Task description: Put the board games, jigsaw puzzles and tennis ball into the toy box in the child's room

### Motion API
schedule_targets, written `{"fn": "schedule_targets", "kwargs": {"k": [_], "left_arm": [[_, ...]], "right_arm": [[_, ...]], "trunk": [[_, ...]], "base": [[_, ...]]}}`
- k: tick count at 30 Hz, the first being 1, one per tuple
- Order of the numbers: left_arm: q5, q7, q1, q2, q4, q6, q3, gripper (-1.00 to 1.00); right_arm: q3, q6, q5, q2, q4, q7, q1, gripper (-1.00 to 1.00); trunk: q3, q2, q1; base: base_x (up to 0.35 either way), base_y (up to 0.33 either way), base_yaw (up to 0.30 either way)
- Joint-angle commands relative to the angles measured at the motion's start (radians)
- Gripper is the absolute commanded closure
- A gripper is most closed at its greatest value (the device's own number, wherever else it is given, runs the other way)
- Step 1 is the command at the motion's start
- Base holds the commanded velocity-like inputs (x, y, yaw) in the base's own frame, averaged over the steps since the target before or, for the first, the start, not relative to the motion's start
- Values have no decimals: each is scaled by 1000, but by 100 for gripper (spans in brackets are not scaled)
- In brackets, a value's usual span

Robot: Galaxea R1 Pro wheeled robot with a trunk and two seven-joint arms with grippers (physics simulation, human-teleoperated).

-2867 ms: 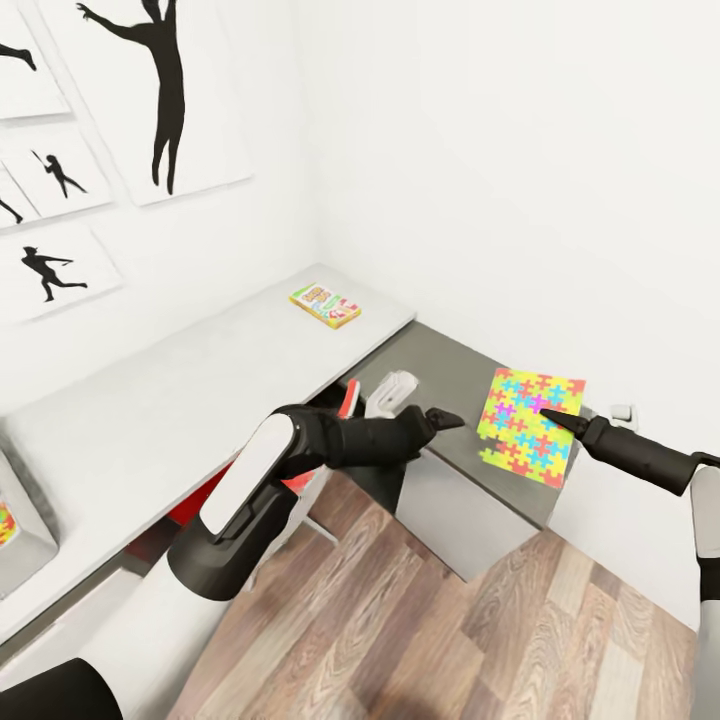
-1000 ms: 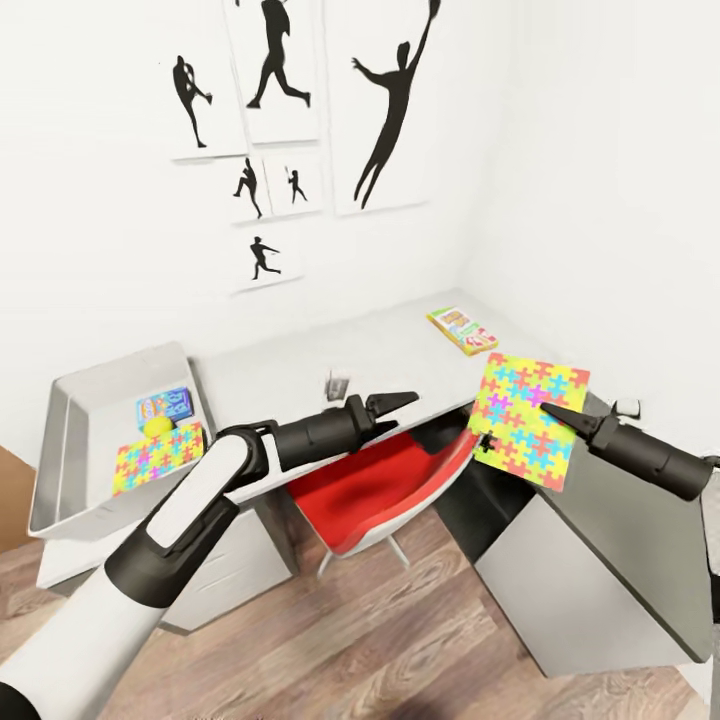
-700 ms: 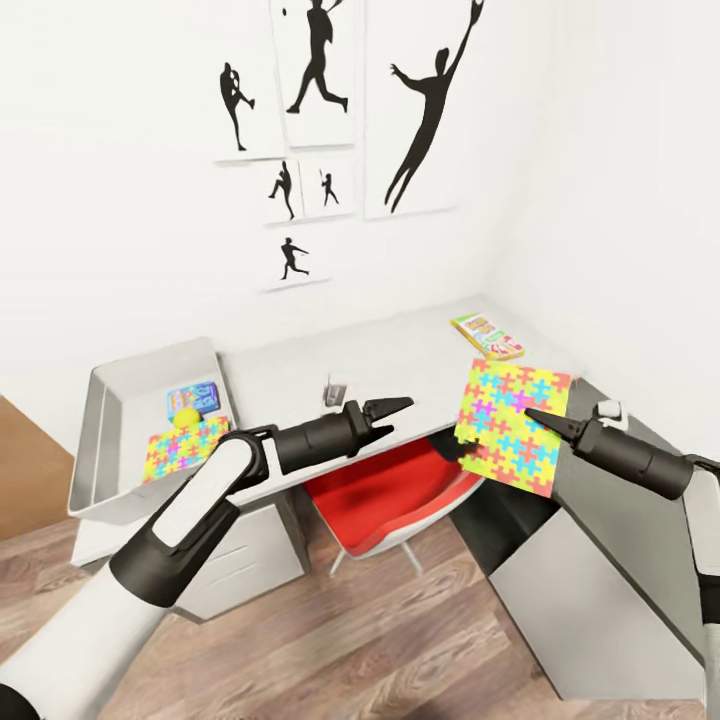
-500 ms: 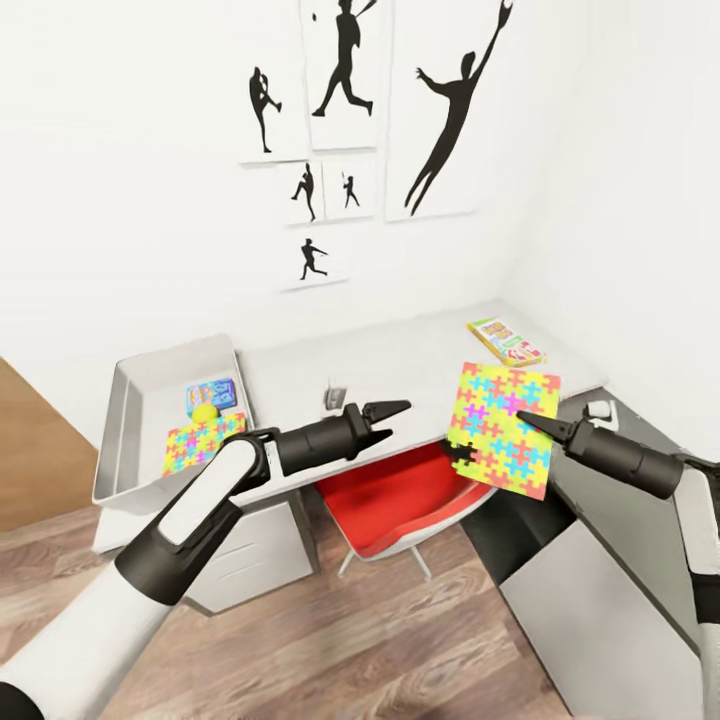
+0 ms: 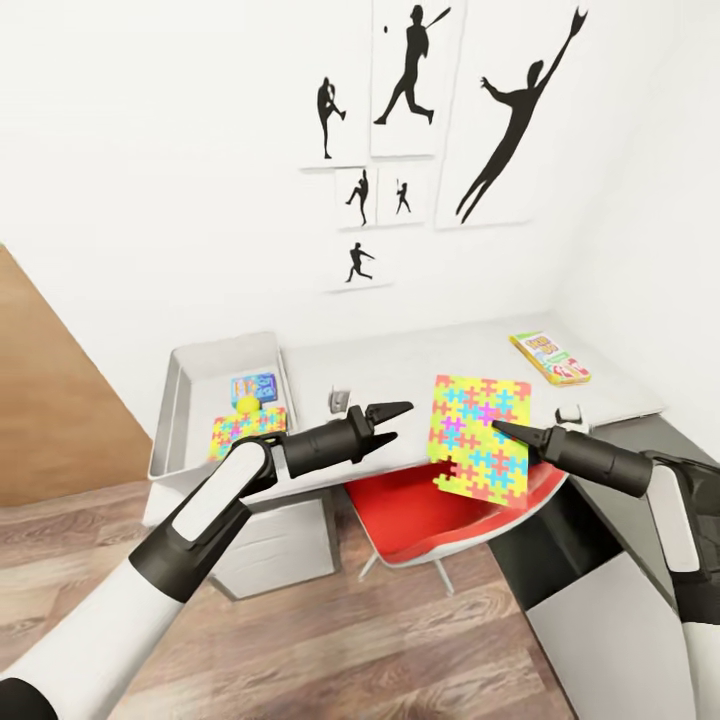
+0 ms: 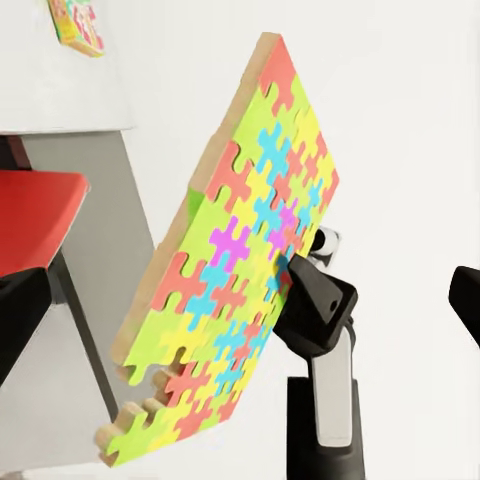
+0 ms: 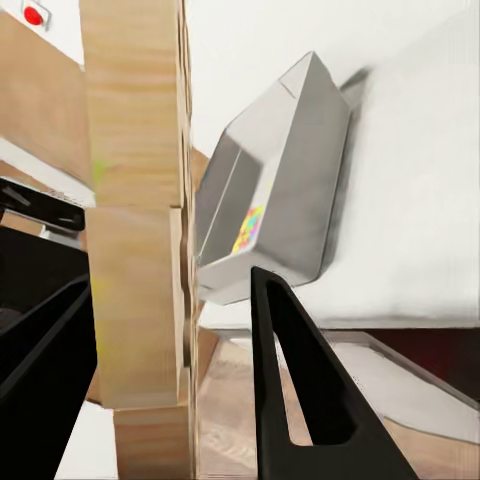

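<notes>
Your right gripper (image 5: 497,428) is clamped on a jigsaw puzzle (image 5: 478,435), holding it near upright in the air over the red chair (image 5: 440,505), in front of the table (image 5: 420,362). In the right wrist view the puzzle's tan edge (image 7: 135,230) sits between the two black fingers (image 7: 290,380), pinched. The left wrist view shows the puzzle face (image 6: 235,270) tilted, with the right gripper's fingertip touching it near the middle.

Your left gripper (image 5: 395,410) is empty, jaws wide open, hovering at the table's front edge, just left of the held puzzle.

The toy box (image 5: 180,400) sits at the left end of the table, well apart from the held puzzle. Inside it: a second jigsaw puzzle (image 5: 240,428), the tennis ball (image 5: 247,404) touching that puzzle's far edge, and a blue board game (image 5: 253,385) behind the ball.

One board game (image 5: 550,358), yellow-green-red cover, lies flat on the table's right end near the wall. A small white object (image 5: 339,399) stands on the table just behind the left gripper; can't tell what it is. White drawer unit (image 5: 280,535) sits under the toy box end.
</notes>
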Motion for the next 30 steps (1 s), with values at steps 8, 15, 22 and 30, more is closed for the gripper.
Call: {"fn": "schedule_targets", "kwargs": {"k": [8,15,22,30], "left_arm": [[6,0,0,-1,6,1,-2,-100],[-3,1,0,0,8,1,-7,-100],[-38,1,0,0,17,1,-15,-100],[-93,-20,0,-16,41,1,-17,-100]], "right_arm": [[4,3,2,0,0,5,-1,100],[11,3,-9,-1,0,5,-1,100],[17,3,-51,-8,1,5,-1,100],[19,3,-108,-8,1,4,0,100]], "trunk": [[4,-2,1],[9,-2,1],[11,-2,1],[12,-2,1]], "base": [[0,0,261],[0,0,264],[0,0,166],[0,0,34]]}}
